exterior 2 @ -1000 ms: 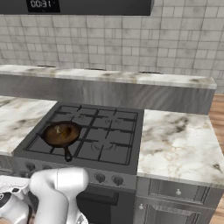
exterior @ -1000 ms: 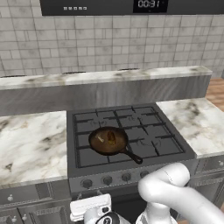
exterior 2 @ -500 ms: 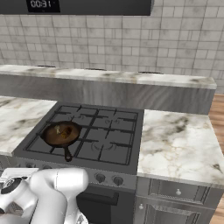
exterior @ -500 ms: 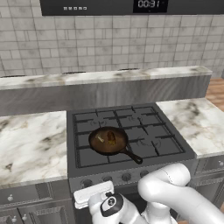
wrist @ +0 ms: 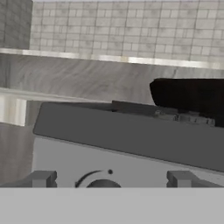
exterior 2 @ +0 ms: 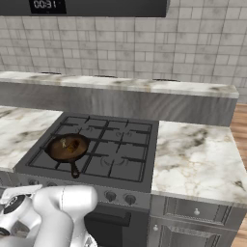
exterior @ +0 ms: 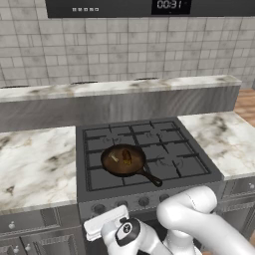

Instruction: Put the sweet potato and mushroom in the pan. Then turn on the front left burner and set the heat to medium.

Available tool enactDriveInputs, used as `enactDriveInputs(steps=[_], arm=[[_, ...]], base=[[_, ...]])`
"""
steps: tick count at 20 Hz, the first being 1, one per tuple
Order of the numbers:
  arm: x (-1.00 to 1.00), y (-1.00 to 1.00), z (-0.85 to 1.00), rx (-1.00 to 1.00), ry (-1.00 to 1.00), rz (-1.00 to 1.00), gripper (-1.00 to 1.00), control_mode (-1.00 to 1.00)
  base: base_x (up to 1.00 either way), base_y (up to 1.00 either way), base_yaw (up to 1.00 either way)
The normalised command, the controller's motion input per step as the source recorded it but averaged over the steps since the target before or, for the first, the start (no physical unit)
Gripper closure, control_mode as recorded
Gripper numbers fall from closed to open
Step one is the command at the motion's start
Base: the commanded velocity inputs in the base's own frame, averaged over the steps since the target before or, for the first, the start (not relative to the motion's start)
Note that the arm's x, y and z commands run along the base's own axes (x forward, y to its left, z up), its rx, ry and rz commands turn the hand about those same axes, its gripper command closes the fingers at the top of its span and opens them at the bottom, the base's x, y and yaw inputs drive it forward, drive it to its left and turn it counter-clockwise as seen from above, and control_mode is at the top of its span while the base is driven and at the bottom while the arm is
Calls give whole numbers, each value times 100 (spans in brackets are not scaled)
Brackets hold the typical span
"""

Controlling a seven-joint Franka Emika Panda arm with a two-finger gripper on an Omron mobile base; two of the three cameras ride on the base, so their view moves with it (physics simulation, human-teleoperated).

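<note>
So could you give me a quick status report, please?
Gripper open, empty, low at the stove front, knob between its tips. Sweet potato and mushroom in pan. Nothing in the way.

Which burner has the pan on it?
The front left burner: the pan sits on its grate with the sweet potato and mushroom inside. The others are bare.

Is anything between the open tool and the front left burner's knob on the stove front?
Nothing visible. In the hand view the tool is open, its fingertips flanking a round knob on the stove front, with bare panel between. The pan sits above on the grate.
</note>
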Motion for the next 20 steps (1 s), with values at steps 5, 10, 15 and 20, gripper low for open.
enactDriveInputs(steps=[5, 10, 15, 20], arm=[[0, 0, -38, 6, 0, 1, -100, -100], [0, 0, -21, 12, -1, 0, -100, -100], [0, 0, 0, 19, 0, 0, -100, -100], [0, -6, -1, 25, 0, 0, -100, -100]], base=[[0, 0, 0], [0, 0, 0], [0, 0, 0], [0, 0, 0]])
